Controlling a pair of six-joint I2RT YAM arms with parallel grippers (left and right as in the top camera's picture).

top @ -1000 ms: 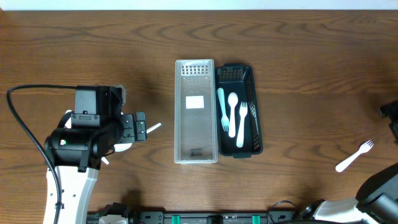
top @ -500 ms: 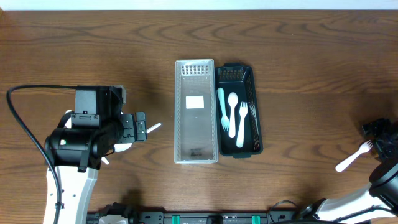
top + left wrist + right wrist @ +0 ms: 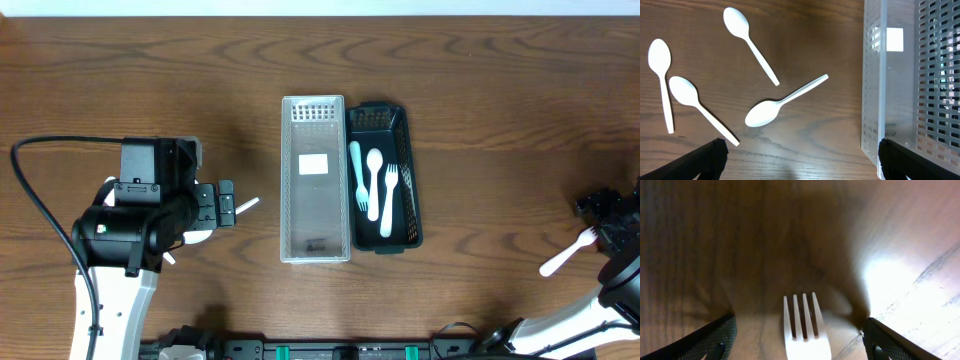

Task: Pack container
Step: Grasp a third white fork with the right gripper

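black slotted container (image 3: 412, 185) sits at table (image 3: 480, 80) centre, long side touching the right side of a clear slotted container (image 3: 315, 180). contents of the black unit: packed spoon (image 3: 373, 182), packed fork (image 3: 389, 205), and a third white utensil (image 3: 356, 175) whose type cannot be told. all three lie lengthwise. the clear unit holds no cutlery; a white label shows on its base.

left gripper (image 3: 800, 162): jaws set wide, holding nothing. it hangs above the table to the left of the clear container. the left wrist view shows four loose spoons below it:
- top spoon (image 3: 750, 44), bowl to upper left.
- far-left spoon (image 3: 661, 82), near upright.
- lower-left spoon (image 3: 700, 107), its handle end running beside the left fingertip.
- centre spoon (image 3: 785, 100), handle pointing toward the clear container.
the spoons lie apart from one another, except the far-left and lower-left pair, which lie just beside each other.

right gripper (image 3: 800, 340): jaws set wide, holding nothing. it is at the right table edge, well apart from both containers. loose fork (image 3: 804, 330) lies on the table with its tines between the two fingertips. contact between fingers and fork cannot be told.
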